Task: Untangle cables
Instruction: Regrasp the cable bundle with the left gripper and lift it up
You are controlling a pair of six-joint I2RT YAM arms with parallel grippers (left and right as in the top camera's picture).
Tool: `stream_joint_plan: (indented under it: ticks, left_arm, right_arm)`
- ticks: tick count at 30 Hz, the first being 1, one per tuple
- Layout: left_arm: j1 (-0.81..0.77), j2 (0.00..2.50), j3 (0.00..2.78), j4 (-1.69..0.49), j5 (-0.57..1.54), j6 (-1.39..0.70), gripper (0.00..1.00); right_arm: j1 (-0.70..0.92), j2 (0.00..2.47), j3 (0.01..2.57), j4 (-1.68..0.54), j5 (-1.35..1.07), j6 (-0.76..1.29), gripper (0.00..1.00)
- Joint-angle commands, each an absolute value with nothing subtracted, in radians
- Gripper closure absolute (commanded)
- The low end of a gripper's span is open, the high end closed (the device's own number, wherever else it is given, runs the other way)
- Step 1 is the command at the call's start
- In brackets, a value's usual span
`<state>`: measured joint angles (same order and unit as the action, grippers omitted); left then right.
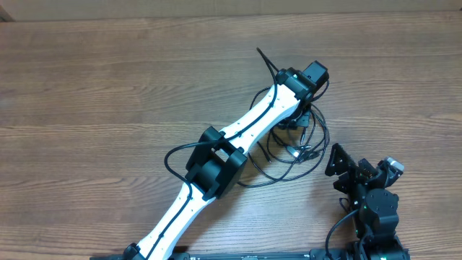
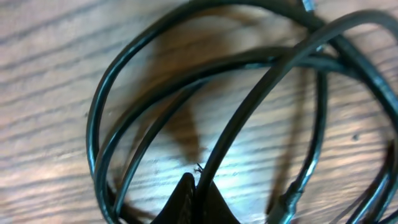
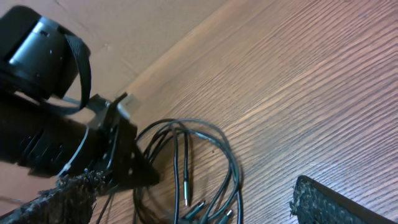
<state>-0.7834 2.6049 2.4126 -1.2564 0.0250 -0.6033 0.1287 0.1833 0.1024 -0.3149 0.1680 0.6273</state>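
Note:
Several thin black cables [image 1: 296,148] lie in tangled loops on the wooden table, right of centre. Their small plug ends [image 1: 303,152] lie near the loops' lower right. My left gripper [image 1: 296,115] reaches down into the tangle; in the left wrist view its fingertips [image 2: 198,186] are shut on one cable strand [image 2: 249,118] that runs up between them. My right gripper [image 1: 345,167] is open and empty, low at the right, apart from the cables. In the right wrist view the loops [image 3: 205,155] and plugs [image 3: 198,208] lie between its fingers [image 3: 199,205].
The left arm [image 1: 216,159] stretches diagonally from the bottom left across the wooden table [image 1: 108,87]. The right arm's base [image 1: 375,209] sits at the bottom right corner. A pale wall edge [image 3: 155,37] runs behind the table.

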Motion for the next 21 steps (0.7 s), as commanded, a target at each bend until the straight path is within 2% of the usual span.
stream_joint_plan:
  ticks: [1,6,11,21]
  left_arm:
    - [-0.761,2.598,2.407,-1.339,0.018,-0.605,0.96]
    - [-0.713,2.474,2.42,-1.472,0.016,-0.495,0.96]
    - [-0.671,2.236,2.426,-1.547,0.017,-0.334,0.96]
    - [-0.634,1.788,2.426,-1.555,-0.02,-0.321,0.96]
  right_arm:
    - [0.127,0.181,0.099,-0.31,0.191,0.62,0.0]
    - [0.127,0.181,0.099,-0.311,0.191,0.621,0.0]
    - [0.127,0.181,0.099,-0.317,0.191,0.621,0.0]
    - [0.127,0.181,0.099,-0.317,0.191,0.621,0.0]
